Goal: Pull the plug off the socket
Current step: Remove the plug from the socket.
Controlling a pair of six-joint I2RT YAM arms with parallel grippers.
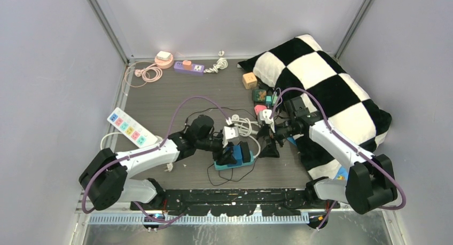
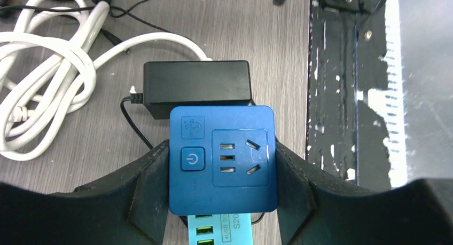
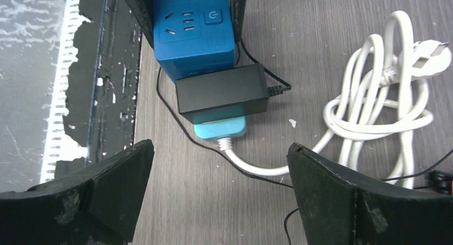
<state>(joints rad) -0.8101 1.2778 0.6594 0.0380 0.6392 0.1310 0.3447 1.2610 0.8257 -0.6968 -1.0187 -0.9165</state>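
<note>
The left gripper (image 2: 221, 173) is closed on the blue cube socket (image 2: 221, 158), one finger flat against each side face. The black plug (image 3: 221, 93) sits against the cube's far side, on a light-blue base. The right gripper (image 3: 219, 170) is fully open and holds nothing; the plug lies just beyond its fingertips, in line with the gap. The left wrist view shows the cube's top face with its power button and outlet holes. Both wrist views show the light-blue base (image 3: 220, 128) under the plug. The coiled white cable (image 3: 384, 95) lies beside it.
</note>
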